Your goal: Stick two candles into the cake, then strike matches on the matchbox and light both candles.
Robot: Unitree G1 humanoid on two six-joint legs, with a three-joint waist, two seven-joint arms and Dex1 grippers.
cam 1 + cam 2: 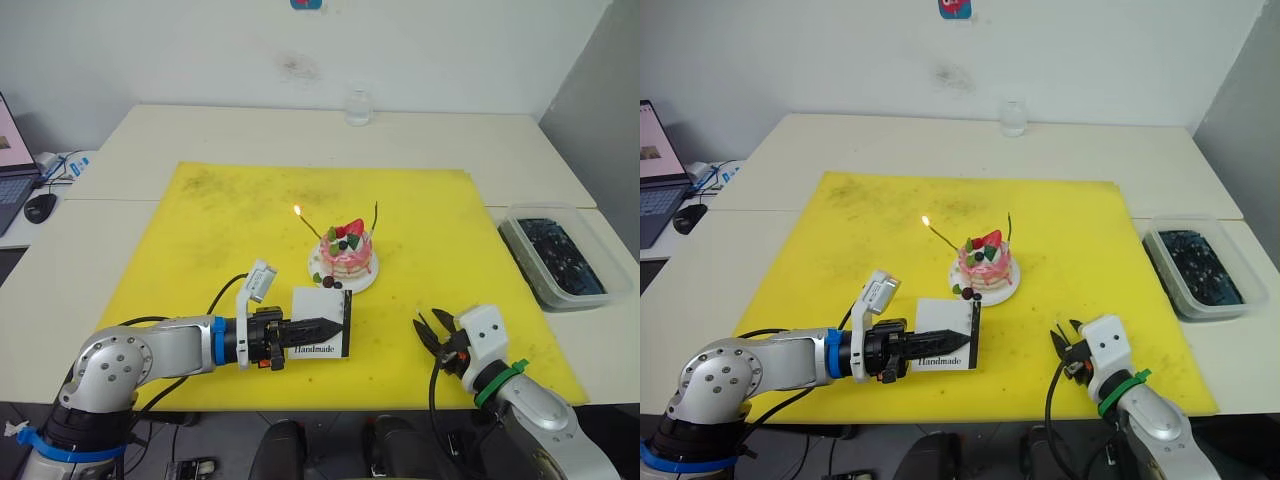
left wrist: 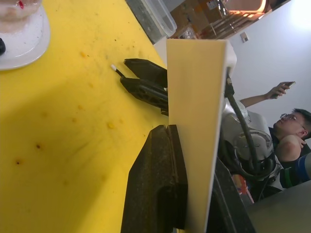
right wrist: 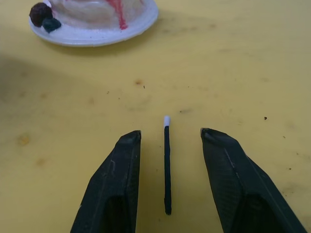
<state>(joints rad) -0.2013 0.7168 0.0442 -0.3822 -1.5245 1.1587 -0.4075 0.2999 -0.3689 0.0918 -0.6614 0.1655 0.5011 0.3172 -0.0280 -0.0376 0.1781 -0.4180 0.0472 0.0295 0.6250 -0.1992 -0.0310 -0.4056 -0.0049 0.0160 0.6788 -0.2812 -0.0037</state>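
The pink cake [image 1: 346,250] stands on its white plate [image 1: 360,280] on the yellow mat. Two candles are stuck in it: the left candle [image 1: 310,226] burns with a small flame, the right candle [image 1: 376,216] shows no flame. My left gripper [image 1: 335,325] is shut on the white matchbox [image 1: 318,322], holding it on edge just in front of the plate. My right gripper [image 3: 170,138] is open at the mat's front right. A dark match [image 3: 166,165] with a white tip lies on the mat between its fingers [image 3: 116,174], untouched.
A clear tub [image 1: 555,255] of dark items sits off the mat at the right. A glass [image 1: 359,107] stands at the table's back. A mouse [image 1: 40,207] and laptop lie at the far left. A person [image 2: 291,133] holding up a phone shows in the left wrist view.
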